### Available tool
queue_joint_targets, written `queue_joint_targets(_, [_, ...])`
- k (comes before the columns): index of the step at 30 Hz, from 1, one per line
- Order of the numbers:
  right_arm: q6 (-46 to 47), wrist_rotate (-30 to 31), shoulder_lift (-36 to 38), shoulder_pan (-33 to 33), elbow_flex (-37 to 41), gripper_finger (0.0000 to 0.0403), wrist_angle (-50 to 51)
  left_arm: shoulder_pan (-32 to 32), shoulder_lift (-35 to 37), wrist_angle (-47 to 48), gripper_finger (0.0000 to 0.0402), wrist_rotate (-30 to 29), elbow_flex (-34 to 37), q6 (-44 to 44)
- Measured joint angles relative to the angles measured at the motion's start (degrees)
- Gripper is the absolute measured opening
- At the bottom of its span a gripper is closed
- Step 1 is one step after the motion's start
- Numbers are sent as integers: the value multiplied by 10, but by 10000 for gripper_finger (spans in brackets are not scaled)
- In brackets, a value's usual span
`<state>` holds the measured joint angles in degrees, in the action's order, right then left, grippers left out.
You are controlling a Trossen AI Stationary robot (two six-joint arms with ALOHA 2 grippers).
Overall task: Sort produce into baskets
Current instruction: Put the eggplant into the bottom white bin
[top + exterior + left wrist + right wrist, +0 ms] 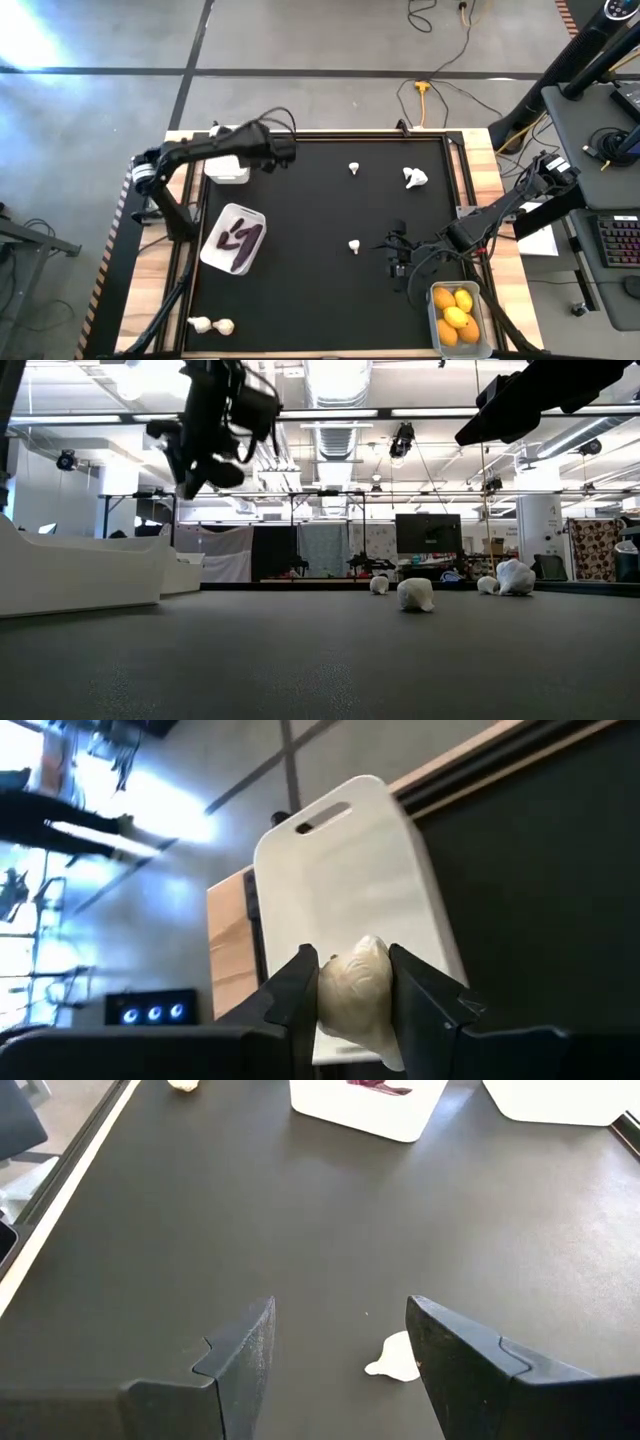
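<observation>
A grey floor [300, 40] crossed by dark lines is seen beyond the table, with a yellow plug and cables [425, 90] lying on it. A desk with a keyboard [620, 240] is placed alongside. Ceiling strip lights [430, 412], ducting [335, 380], a dark monitor [428, 532] and curtains [325, 550] are seen behind.

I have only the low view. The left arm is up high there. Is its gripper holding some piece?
Observer: Yes. The left gripper is shut on a white garlic bulb.
Operator: What is below it?
Observer: A white basket. No produce shows in it.
Operator: And the right arm?
Observer: The right gripper is open and empty, well above the table, pointed at a second garlic bulb that lies loose just ahead of it.
</observation>
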<state>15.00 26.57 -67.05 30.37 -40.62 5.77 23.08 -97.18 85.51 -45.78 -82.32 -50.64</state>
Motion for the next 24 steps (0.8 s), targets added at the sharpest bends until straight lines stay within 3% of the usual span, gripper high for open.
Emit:
queue_joint_targets(10, [0, 0, 0, 0, 0, 219, 28, 143, -55, -36, 89, 68, 0, 109])
queue_joint_targets(20, [9, 0, 0, 0, 0, 219, 34, 206, -106, -126, 89, 144, 40, 142])
queue_joint_targets(24, [9, 0, 0, 0, 0, 219, 40, 209, -133, -135, 93, 112, 56, 143])
